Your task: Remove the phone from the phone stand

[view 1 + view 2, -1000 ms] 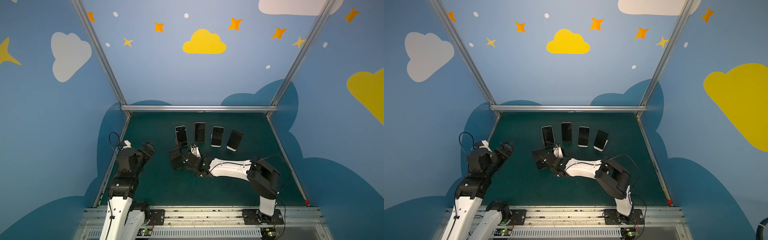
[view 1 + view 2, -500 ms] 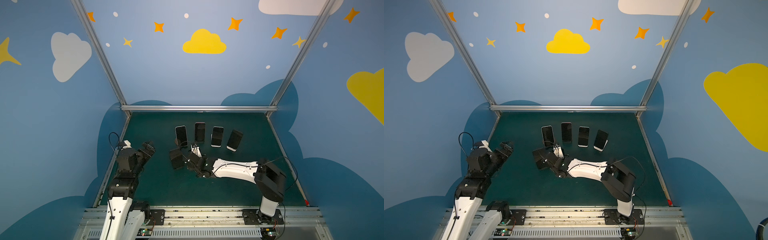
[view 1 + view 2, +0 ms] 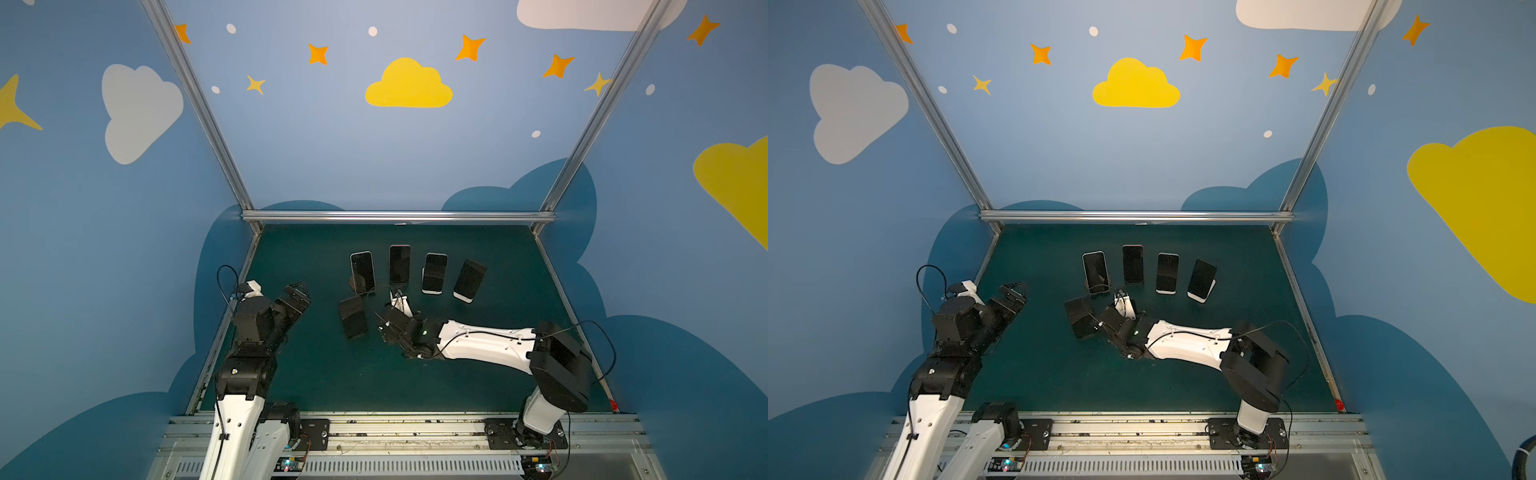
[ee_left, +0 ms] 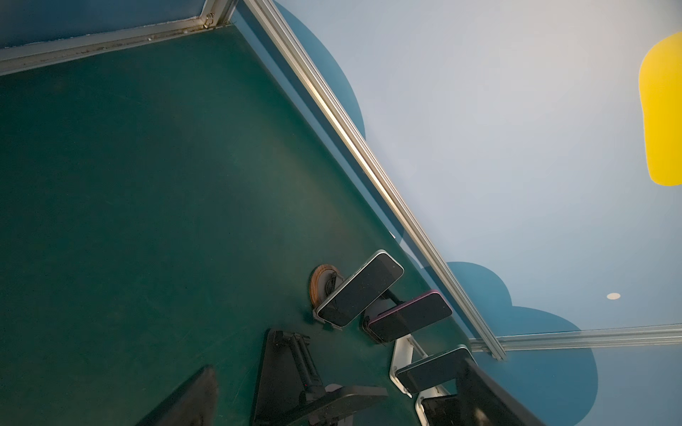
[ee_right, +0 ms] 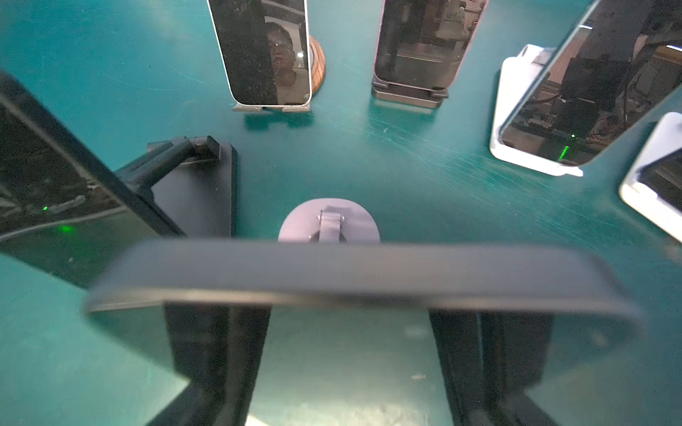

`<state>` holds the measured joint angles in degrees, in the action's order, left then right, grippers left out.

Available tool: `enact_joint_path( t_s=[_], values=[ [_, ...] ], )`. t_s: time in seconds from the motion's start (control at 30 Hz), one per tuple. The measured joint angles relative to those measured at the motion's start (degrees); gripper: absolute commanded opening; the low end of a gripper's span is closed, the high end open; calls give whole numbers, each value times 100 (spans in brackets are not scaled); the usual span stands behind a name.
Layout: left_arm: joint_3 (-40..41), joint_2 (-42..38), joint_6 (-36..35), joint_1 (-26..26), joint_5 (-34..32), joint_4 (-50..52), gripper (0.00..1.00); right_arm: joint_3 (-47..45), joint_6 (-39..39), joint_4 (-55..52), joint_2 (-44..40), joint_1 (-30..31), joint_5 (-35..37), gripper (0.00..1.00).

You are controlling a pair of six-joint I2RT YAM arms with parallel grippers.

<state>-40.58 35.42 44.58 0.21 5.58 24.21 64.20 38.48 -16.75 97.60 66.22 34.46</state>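
Dark grey phone (image 5: 350, 273) is held in the right jaws. Its long top edge looks blurry and very close in the right wrist view. The right jaws are shut part of the way, with one black finger (image 5: 217, 350) on each side of the phone.

Just past the phone is the round grey stand (image 5: 328, 221) on the green surface (image 3: 332, 374). The phone hides the near part of this stand, so I cannot tell if the two are touching.

The white right arm (image 3: 482, 343) lies low and reaches to the middle of the surface. In both top views its wrist covers the phone.

Right beside it is a black stand with a flat base (image 5: 199, 188). It holds up another dark phone (image 5: 44, 177). Behind them, four more dark phones (image 3: 434, 273) lean on their own stands in a row.

The left jaws are open wide and hold nothing. They hang in the air near the left edge of the surface, at the end of the left arm (image 3: 253, 320), well apart from all the phones.
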Motion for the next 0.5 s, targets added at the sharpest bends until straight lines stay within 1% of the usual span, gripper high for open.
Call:
enact_joint_path(
  t_s=[0.23,0.5],
  values=[
    [0,17,0,0,2,-44,100,-420,42,-203,-577,-48,11,58],
    [0,39,2,-2,37,-66,100,-1132,166,-595,-1233,-358,-205,57]
  ],
)
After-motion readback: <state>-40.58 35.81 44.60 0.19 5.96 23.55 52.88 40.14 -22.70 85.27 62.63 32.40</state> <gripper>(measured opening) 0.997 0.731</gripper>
